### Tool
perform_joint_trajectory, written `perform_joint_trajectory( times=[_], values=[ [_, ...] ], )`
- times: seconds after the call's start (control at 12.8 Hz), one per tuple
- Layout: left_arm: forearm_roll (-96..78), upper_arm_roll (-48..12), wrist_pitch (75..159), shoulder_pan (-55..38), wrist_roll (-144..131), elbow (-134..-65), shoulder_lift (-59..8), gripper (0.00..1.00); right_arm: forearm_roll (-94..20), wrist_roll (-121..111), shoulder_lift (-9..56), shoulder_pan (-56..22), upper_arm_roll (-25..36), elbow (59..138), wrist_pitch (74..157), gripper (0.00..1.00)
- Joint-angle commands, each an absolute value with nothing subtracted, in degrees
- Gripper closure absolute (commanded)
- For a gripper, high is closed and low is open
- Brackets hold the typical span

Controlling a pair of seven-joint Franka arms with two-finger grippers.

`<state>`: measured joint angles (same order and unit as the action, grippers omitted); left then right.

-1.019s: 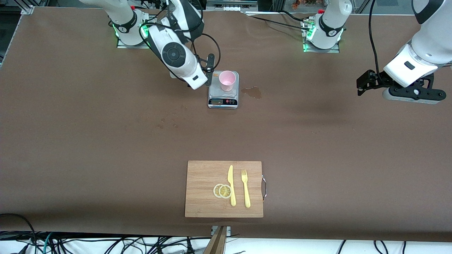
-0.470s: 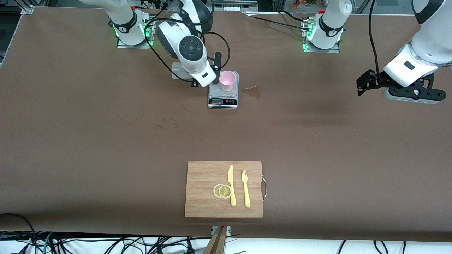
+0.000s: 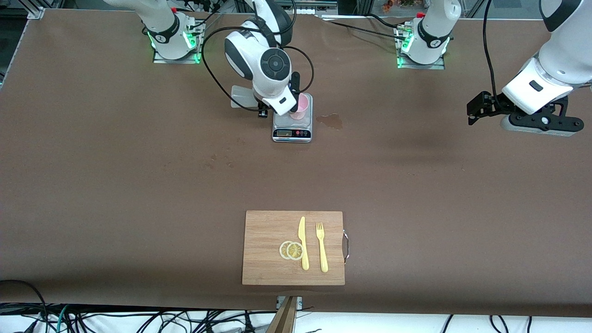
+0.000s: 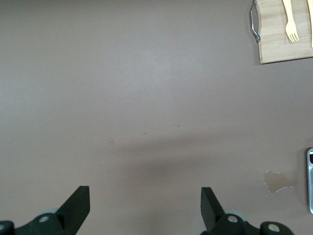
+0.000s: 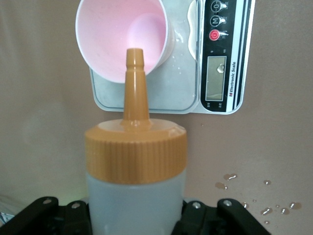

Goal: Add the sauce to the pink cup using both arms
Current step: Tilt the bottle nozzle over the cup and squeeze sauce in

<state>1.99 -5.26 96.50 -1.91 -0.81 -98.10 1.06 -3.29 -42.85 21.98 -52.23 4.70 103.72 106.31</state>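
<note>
I see a kitchen scale (image 3: 292,126) near the arm bases, display facing the front camera. A small wet spill (image 3: 330,121) sits just beside it, toward the left arm's end. Much nearer the front camera: a wooden cutting board (image 3: 263,231) with a metal handle (image 3: 346,246), carrying two lemon slices (image 3: 291,250), a yellow knife (image 3: 303,243) and a yellow fork (image 3: 321,246), all on a brown table (image 3: 138,185).

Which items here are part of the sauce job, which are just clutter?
In the job:
- sauce bottle, held in the right claw, nozzle aimed at the cup
- pink cup on the kitchen scale

Lying about:
- cutting board with knife, fork, lemon slices
- spill beside the scale
- left claw, open, waiting
</note>
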Motion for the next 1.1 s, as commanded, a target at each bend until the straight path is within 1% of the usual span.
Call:
perform_joint_trajectory(
  times=[0.0,0.31,0.55,1.02],
  values=[
    [1.3,-5.2,95.3,-1.8,0.5,-96.9,0.8,0.0,-0.4,-41.8,22.6,-53.2,4.7,101.7,104.2,0.73],
    [1.3,-5.2,95.3,-1.8,0.5,-96.9,0.7,0.0,2.6,-41.7,24.2,-53.7,4.7,99.3,102.0,0.73],
    [1.3,-5.2,95.3,-1.8,0.5,-96.9,0.8,0.0,4.7,-38.2,26.0,-55.3,4.8,95.7,98.5,0.73],
    [1.3,-5.2,95.3,-1.8,0.5,-96.9,0.8,0.0,6.3,-36.4,26.4,-56.2,4.8,95.6,97.4,0.73]
  ],
)
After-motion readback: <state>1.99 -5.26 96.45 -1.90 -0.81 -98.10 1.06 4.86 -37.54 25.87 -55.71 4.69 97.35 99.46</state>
